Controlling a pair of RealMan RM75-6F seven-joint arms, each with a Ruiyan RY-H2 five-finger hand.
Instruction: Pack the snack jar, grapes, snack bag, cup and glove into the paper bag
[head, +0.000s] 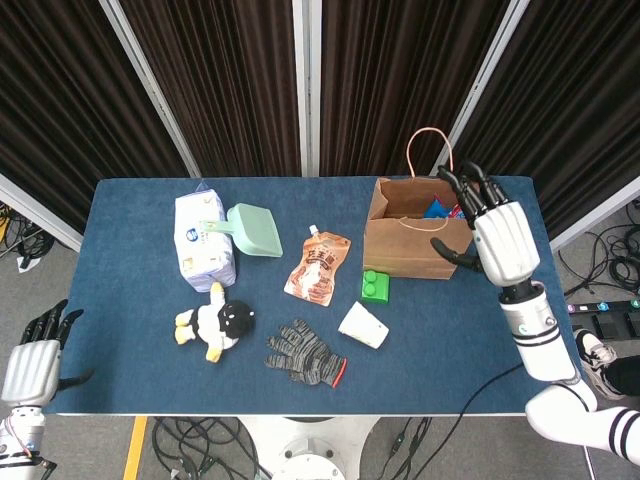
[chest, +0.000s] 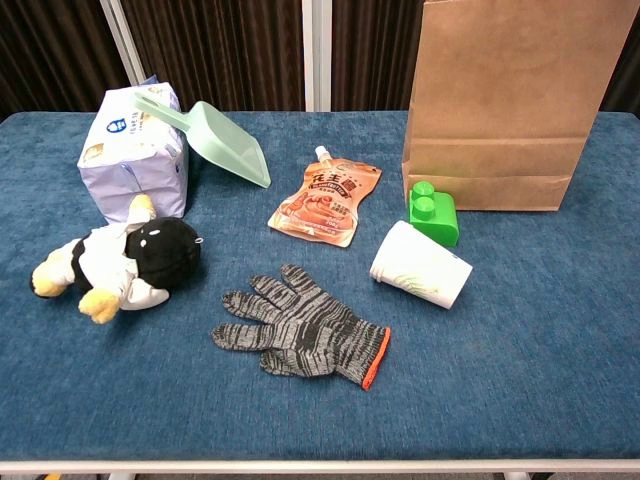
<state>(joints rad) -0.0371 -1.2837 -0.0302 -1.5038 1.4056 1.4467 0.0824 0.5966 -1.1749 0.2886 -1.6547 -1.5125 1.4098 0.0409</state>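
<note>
The brown paper bag (head: 410, 252) (chest: 498, 120) stands upright at the table's far right. Inside its mouth the blue snack bag (head: 437, 209) shows. My right hand (head: 500, 240) hovers at the bag's right edge, fingers spread, holding nothing. The white paper cup (head: 363, 325) (chest: 420, 266) lies on its side in front of the bag. The grey knitted glove (head: 305, 352) (chest: 300, 328) lies flat near the front edge. My left hand (head: 35, 358) hangs off the table's front left corner, empty, fingers apart. No jar or grapes are visible.
A green block (head: 376, 286) (chest: 433, 213) sits against the bag's front. An orange spout pouch (head: 318, 264) (chest: 326, 202) lies mid-table. At the left are a tissue pack (head: 203, 240) (chest: 130, 160), a pale green scoop (head: 252, 230) (chest: 225, 140) and a plush toy (head: 215, 325) (chest: 120, 260).
</note>
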